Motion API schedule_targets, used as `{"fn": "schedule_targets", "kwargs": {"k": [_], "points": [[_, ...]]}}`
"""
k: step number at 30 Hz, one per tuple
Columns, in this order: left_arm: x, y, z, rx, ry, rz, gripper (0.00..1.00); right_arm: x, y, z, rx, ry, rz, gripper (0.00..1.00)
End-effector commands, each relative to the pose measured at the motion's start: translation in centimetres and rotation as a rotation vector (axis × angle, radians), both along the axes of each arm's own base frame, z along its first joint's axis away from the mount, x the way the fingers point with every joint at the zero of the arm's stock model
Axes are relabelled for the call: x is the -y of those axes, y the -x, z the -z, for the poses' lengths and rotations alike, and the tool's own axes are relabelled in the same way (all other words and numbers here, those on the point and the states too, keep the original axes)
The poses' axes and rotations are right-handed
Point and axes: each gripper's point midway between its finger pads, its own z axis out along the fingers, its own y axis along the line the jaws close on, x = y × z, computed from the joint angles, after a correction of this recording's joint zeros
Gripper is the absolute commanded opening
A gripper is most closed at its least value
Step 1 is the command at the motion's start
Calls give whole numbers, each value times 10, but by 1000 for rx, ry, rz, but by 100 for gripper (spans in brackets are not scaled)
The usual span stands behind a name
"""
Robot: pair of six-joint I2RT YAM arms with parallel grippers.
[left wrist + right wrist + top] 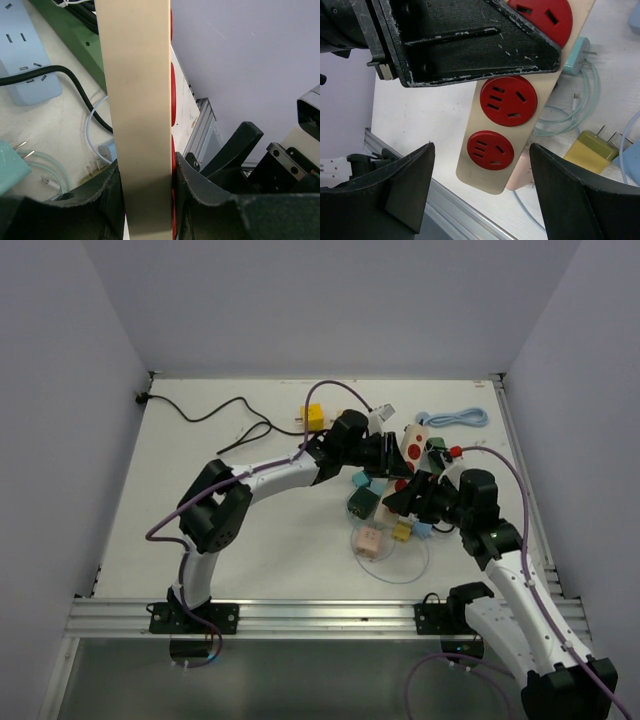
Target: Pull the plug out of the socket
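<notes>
My left fingers (92, 202) are pinched tight on a cream power strip (137, 100) with red round outlets. That is the one I am working on. The dark green power strip (70, 30) lies beyond it on the worktop (60, 135), near the light blue strip (25, 55), and I cannot tell whether a plug sits in it. To the right, my right fingers (405, 195) are spread wide and grip nothing, with the cream strip's free end showing between them; its outlets there are empty. I judge the pull not yet started. The green strip is untouched and the cream one is already lifted.
</notes>
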Motion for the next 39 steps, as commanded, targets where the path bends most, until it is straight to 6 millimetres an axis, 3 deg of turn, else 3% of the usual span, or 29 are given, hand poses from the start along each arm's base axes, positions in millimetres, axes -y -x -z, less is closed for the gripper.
{"fn": "schedule_targets", "kwargs": {"k": [1, 6, 9, 11, 12, 14, 18, 21, 26, 31, 32, 39], "points": [[17, -12, -62, 126, 146, -42, 0, -4, -9, -18, 65, 11, -12, 79], [26, -8, -67, 102, 173, -64, 0, 1, -16, 3, 5, 103, 30, 74], [32, -5, -68, 100, 171, -63, 0, 11, -21, 9, 2, 142, 92, 66], [34, -4, -66, 96, 169, -67, 0, 20, -25, 5, 18, 166, 145, 50], [34, -3, -65, 94, 168, -65, 0, 20, -24, 7, 12, 168, 145, 50], [35, -4, -64, 93, 169, -66, 2, 28, -25, 7, 5, 198, 178, 36], [37, -4, -62, 108, 158, -51, 27, 40, -27, 2, 9, 241, 235, 13], [36, -8, -61, 134, 127, -46, 50, 45, -27, -1, 22, 250, 258, 4], [29, -18, -61, 146, 96, -46, 76, 47, -29, -9, 46, 248, 271, 1], [16, -36, -66, 204, 43, -73, 84, 48, -30, -14, 58, 250, 280, 0], [8, -39, -55, 184, -16, -80, 87, 48, -30, -15, 60, 250, 279, 0], [-11, -64, -52, 248, -159, -94, 90, 55, -30, -11, 63, 273, 308, 0]]}}
